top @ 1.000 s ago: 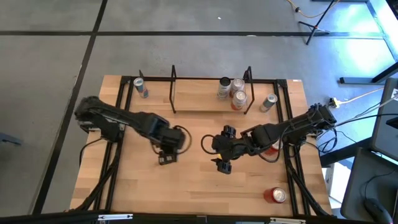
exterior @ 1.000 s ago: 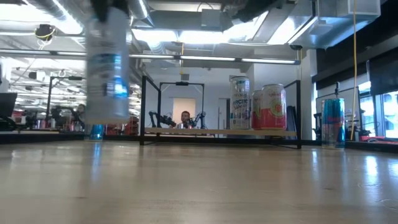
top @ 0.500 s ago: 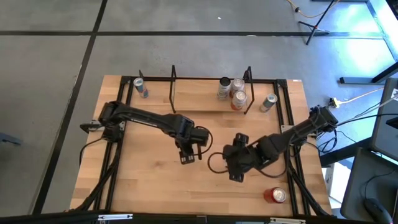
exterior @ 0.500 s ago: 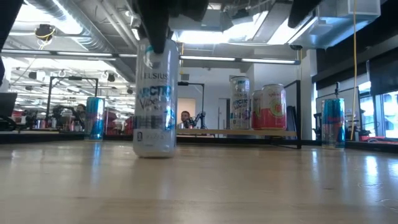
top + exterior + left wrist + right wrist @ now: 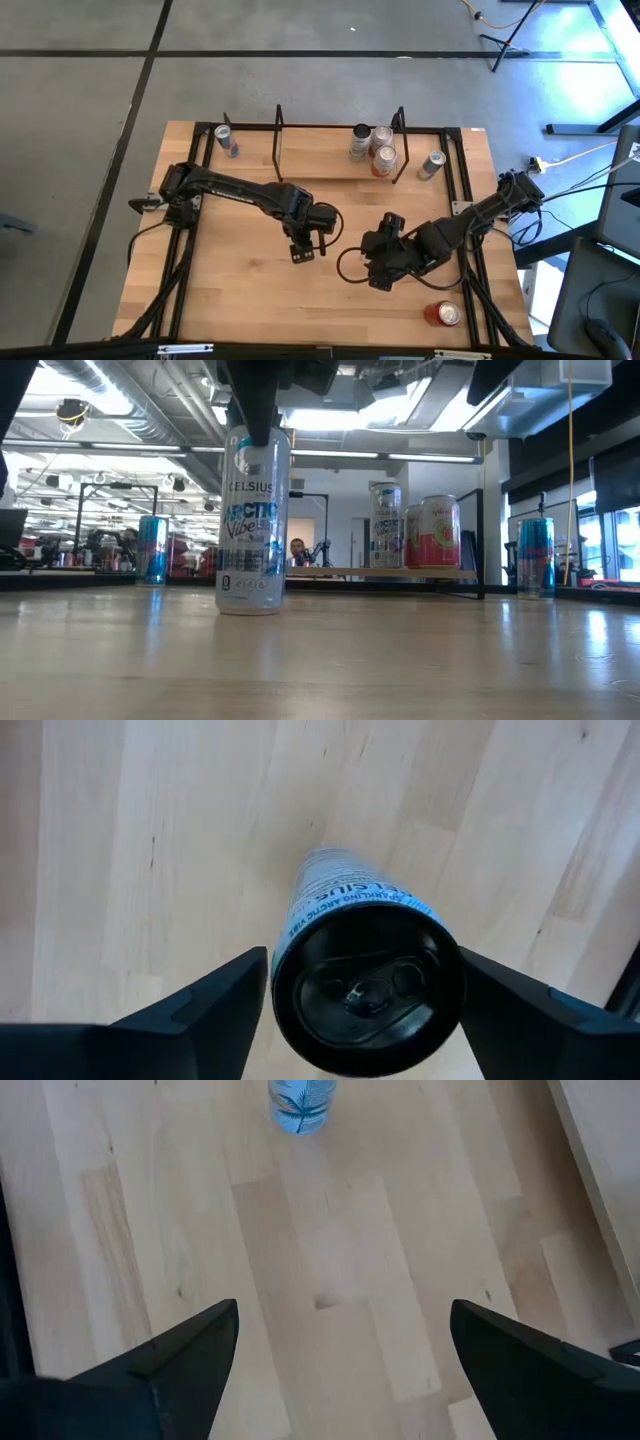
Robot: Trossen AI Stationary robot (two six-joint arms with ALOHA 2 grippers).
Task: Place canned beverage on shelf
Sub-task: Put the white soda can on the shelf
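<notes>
Looking down past my left wrist, I see the tall white can [image 5: 362, 970] between my left gripper [image 5: 365, 1010]'s dark fingers, one finger on each side of its rounded wall, the jaws opening to release it. Its dark top is round with a pull tab, and blue lettering runs along the rim. In the low view the can [image 5: 252, 525] stands upright on the smooth, pale wooden tabletop [image 5: 400, 660], a slim cylinder with blue print on a glossy white skin, the gripper releasing it from above.

From overhead, the left gripper [image 5: 306, 243] sits near the middle of the table. My right gripper [image 5: 382, 264] hangs just to its right over bare planks, jaws spread wide with nothing between them; its wrist camera shows only wood grain and the end of a blue can [image 5: 299, 1102].

A red can [image 5: 443, 314] stands near the table's right front corner.

Farther back lies the shelf [image 5: 320, 158], a narrow light plank with black wire frames at both ends. Three cans [image 5: 373, 148] cluster at its right end. A silver-blue can [image 5: 433, 164] stands on the table right of the shelf, and another [image 5: 226, 139] stands left of it.
</notes>
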